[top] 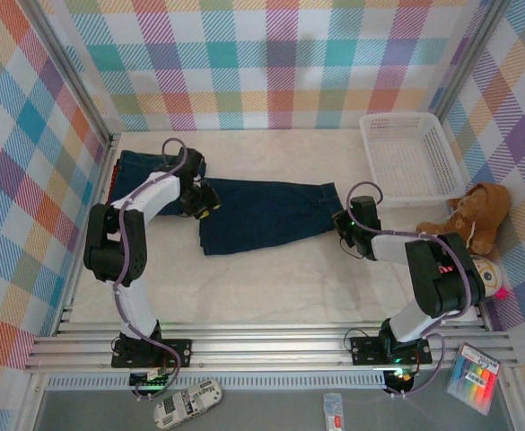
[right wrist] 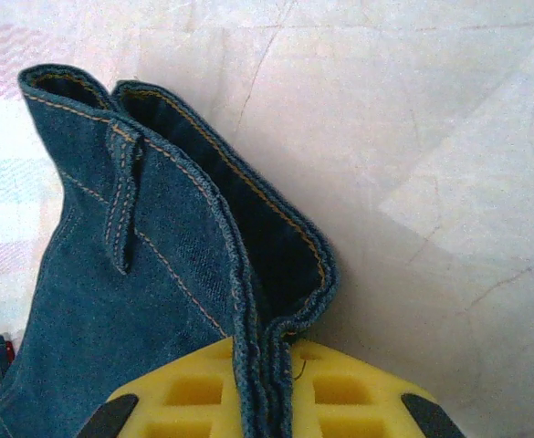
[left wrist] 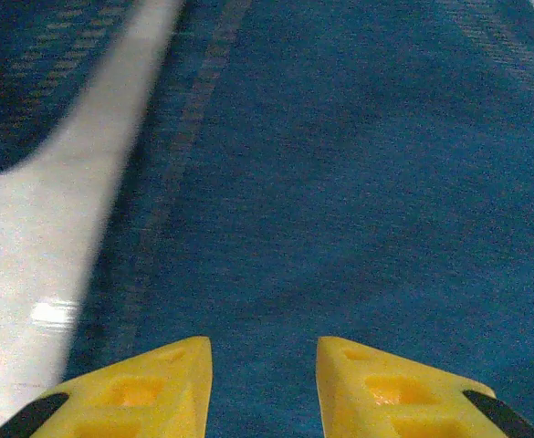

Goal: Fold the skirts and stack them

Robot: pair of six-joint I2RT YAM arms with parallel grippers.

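Note:
A dark blue denim skirt (top: 262, 215) lies spread across the middle of the table. My left gripper (top: 206, 205) hovers over its left end, and in the left wrist view that gripper (left wrist: 264, 351) is open, its yellow fingertips (left wrist: 189, 365) apart above flat denim (left wrist: 340, 182). My right gripper (top: 341, 223) is at the skirt's right end. The right wrist view shows it (right wrist: 265, 351) shut on the stitched waistband edge of the skirt (right wrist: 139, 274), which stands up in a fold. A second denim skirt (top: 141, 166) lies at the far left, partly under the left arm.
A white slatted basket (top: 410, 157) stands at the back right. A brown teddy bear (top: 473, 215) sits beside it against the right wall. Bare cream tabletop (top: 271, 287) lies in front of the skirt. A pack of markers (top: 475, 377) lies beyond the front rail.

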